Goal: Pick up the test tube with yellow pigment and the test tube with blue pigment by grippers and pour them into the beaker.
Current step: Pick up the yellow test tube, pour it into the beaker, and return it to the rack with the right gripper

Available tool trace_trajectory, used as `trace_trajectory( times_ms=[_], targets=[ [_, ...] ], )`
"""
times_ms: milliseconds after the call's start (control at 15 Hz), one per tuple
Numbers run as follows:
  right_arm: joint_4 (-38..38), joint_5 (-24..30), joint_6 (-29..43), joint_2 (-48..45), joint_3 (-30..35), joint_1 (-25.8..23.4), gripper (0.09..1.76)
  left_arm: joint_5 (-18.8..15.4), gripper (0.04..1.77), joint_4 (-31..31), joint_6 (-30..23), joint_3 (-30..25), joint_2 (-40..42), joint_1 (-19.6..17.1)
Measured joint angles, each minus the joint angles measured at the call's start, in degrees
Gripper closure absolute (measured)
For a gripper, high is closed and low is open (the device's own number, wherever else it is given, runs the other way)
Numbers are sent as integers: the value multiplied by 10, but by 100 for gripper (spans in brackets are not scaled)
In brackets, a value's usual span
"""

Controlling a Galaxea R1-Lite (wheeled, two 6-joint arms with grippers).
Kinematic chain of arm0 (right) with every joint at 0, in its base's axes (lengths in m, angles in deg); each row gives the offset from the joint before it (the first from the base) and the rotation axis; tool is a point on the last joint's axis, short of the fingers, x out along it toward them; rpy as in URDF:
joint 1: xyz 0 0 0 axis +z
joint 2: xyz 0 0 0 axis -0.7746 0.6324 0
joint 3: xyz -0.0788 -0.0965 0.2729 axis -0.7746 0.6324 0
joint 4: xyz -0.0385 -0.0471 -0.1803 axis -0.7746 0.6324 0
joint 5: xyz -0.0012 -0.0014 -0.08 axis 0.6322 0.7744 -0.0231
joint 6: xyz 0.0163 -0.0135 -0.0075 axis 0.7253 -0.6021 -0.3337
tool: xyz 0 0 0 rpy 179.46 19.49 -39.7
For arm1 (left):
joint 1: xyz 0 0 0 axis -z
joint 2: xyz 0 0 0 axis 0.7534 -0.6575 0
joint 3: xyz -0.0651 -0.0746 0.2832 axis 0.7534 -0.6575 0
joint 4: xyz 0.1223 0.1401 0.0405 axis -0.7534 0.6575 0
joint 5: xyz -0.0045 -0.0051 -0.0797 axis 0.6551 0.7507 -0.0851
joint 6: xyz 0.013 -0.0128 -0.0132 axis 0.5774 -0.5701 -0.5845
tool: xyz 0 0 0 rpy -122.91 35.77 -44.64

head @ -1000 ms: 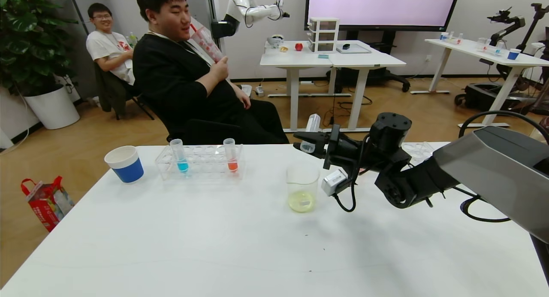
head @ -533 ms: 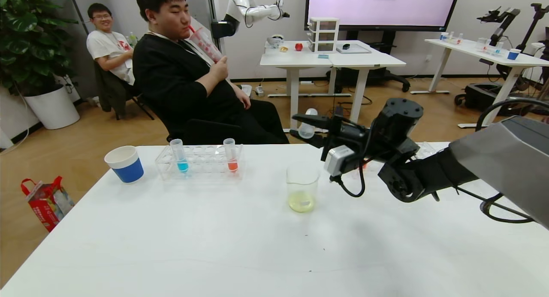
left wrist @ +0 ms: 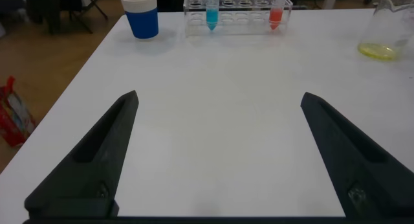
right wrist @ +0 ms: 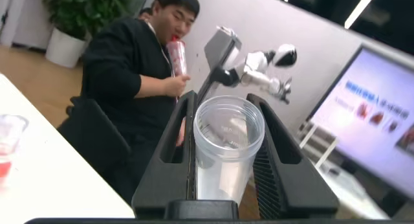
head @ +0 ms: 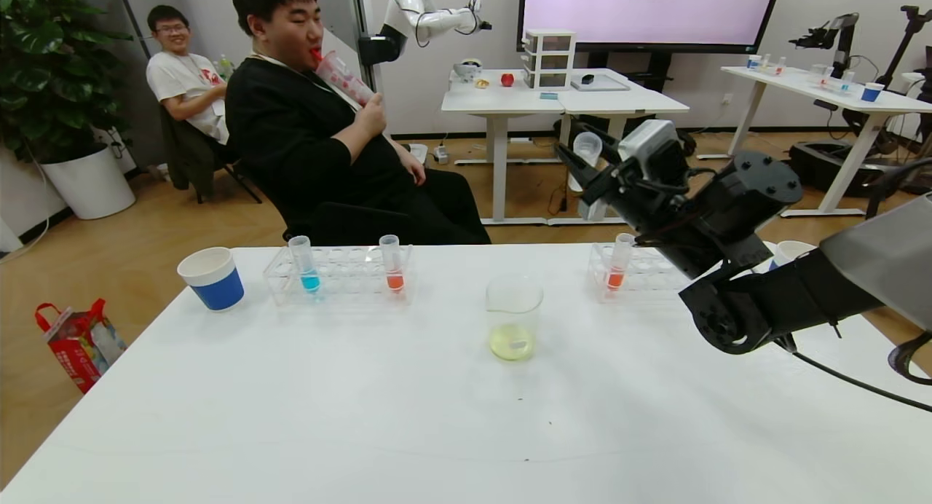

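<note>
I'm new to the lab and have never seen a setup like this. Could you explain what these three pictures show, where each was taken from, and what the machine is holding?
This is a two-armed robot at a white table. The wide picture comes from a camera on its head; the other two come from cameras on its wrists.

In the head view, the right end effector is raised above the table's far right side, shut on a clear, empty-looking test tube. The right wrist view shows that tube up close between the two black fingers.

The left wrist view shows the left end effector open, low over the table and holding nothing.

On the table stand a beaker with yellowish liquid at the bottom, a clear rack holding a blue-filled tube and an orange-red one, a blue paper cup, and a second rack with another orange-red tube.
</note>
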Motion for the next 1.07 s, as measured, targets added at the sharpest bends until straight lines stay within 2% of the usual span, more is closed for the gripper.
trace_trajectory(
  times_ms=[200, 333, 467, 600, 800, 1067],
  targets=[
    [25, -86, 116, -11, 22, -7, 134, 0, 6, 0, 0, 0, 0, 0],
    [49, -105, 169, -25, 57, -3, 134, 0, 6, 0, 0, 0, 0, 0],
    [120, -116, 220, -54, 99, -2, 134, 0, 6, 0, 0, 0, 0, 0],
    [152, -125, 234, -79, 120, -9, 134, 0, 6, 0, 0, 0, 0, 0],
    [150, -119, 235, -97, 135, -43, 134, 0, 6, 0, 0, 0, 0, 0],
    [150, -89, 235, -109, 143, -133, 134, 0, 6, 0, 0, 0, 0, 0]
  ],
)
